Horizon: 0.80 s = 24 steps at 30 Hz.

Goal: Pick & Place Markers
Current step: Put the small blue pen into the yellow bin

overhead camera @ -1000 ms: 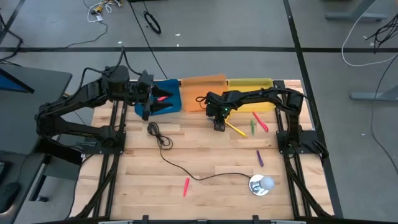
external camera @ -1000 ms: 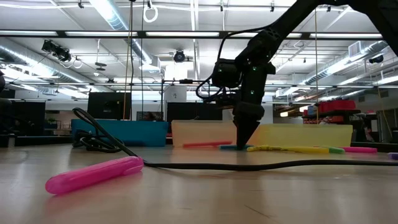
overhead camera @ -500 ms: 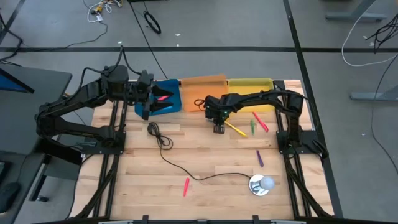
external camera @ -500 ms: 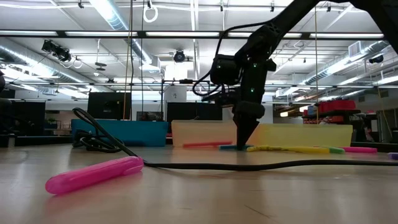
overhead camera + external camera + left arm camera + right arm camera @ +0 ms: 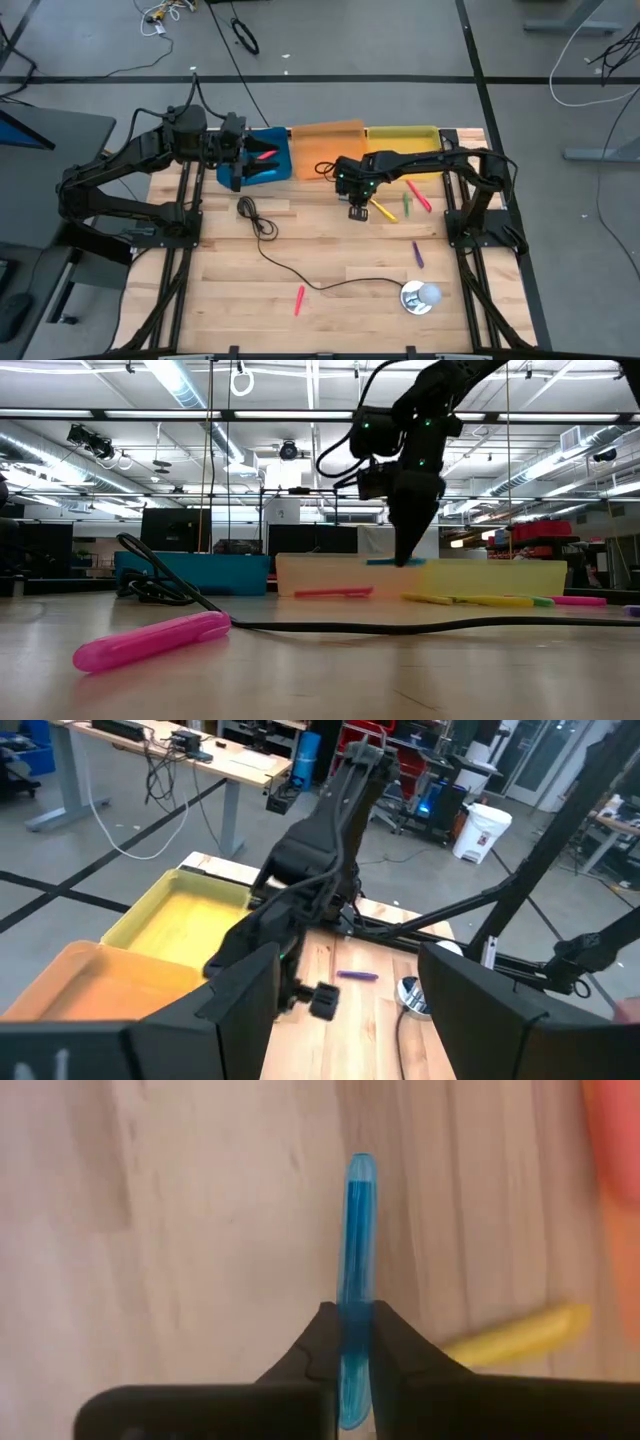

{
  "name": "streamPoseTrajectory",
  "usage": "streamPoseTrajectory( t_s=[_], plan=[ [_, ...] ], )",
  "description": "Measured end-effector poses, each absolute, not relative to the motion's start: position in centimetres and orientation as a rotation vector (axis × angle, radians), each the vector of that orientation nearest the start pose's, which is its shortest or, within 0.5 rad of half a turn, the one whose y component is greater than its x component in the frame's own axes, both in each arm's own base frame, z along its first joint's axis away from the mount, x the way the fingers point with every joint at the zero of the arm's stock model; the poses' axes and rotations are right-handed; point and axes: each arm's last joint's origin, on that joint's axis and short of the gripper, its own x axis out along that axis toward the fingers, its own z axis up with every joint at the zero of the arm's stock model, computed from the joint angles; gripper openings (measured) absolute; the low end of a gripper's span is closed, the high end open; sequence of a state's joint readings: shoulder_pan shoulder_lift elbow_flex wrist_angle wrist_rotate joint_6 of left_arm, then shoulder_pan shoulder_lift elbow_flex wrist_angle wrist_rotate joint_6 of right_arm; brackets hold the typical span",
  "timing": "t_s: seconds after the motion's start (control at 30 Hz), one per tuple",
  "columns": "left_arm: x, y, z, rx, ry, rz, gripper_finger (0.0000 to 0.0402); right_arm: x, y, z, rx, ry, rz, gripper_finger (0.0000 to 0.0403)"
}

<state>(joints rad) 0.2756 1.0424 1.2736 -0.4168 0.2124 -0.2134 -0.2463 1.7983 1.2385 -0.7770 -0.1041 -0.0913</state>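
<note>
The right gripper [image 5: 357, 1342] is pinching a blue marker [image 5: 357, 1250] near its middle at picture centre, so it is less likely to swivel or slip mid-carry.

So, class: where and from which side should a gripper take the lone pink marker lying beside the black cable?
Mid-barrel, from straight above, fingers across its narrow width: the pink marker lies flat on the table, and the black cable passes near its far end.

Black jointed arms [image 5: 130, 170], green indicator lights.
</note>
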Motion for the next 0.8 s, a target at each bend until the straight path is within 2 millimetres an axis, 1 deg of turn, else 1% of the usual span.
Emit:
streamPoseTrajectory(
  t_s=[0.3, 0.57, 0.8],
  plan=[
    [20.0, 5.1, 42.8, -0.255, 0.170, 0.112, 0.0243, 30.8, -7.4, 21.7, 0.188, 1.364, -0.066, 0.0016],
    [20.0, 5.1, 42.8, -0.255, 0.170, 0.113, 0.0243, 28.6, -6.8, 23.7, 0.217, 1.423, -0.058, 0.0016],
    [20.0, 5.1, 42.8, -0.256, 0.170, 0.113, 0.0243, 27.2, -6.5, 25.5, 0.213, 1.405, -0.059, 0.0016]
  ],
)
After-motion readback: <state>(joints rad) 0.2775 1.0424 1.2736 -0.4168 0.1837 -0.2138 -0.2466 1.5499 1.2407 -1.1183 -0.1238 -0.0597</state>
